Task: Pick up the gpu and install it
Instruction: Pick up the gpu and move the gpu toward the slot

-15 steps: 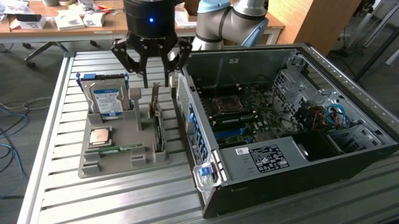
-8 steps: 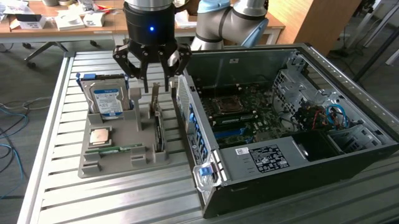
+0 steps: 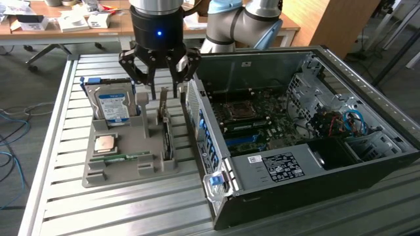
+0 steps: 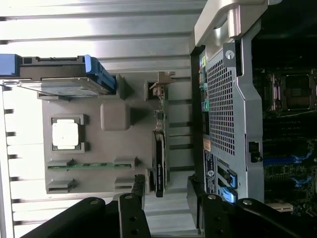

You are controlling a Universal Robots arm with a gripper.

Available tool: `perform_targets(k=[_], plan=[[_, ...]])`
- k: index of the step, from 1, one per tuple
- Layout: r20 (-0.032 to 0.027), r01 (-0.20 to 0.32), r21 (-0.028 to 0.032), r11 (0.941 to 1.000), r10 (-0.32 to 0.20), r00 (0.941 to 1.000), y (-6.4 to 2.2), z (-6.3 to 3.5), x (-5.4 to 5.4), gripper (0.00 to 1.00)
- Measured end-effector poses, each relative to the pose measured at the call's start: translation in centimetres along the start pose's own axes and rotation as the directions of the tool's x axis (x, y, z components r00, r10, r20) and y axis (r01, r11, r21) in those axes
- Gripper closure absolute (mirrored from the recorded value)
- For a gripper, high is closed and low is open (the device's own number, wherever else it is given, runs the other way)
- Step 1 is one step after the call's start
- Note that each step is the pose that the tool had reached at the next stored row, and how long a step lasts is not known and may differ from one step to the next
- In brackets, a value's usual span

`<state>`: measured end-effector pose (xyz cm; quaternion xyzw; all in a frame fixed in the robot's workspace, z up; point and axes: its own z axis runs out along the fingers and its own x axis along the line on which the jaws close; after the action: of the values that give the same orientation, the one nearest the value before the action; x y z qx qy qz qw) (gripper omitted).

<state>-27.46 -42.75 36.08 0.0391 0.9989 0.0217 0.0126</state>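
We see the gripper (image 3: 163, 84) spread wide and empty, hovering right over the gpu (image 3: 166, 133), which stands on edge in its grey holder (image 3: 118, 172), top edge offered up.

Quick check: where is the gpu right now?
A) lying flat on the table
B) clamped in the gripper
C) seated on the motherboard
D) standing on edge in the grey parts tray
D: the gpu stands on edge in the grey parts tray, with the open gripper above it holding nothing.
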Motion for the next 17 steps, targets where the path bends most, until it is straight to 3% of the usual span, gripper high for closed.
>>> perform_targets(k=[17], plan=[[-0.0002,-0.001,0.0003,1.0000,0.001,1.0000,-0.08,1.83,0.3,0.53]])
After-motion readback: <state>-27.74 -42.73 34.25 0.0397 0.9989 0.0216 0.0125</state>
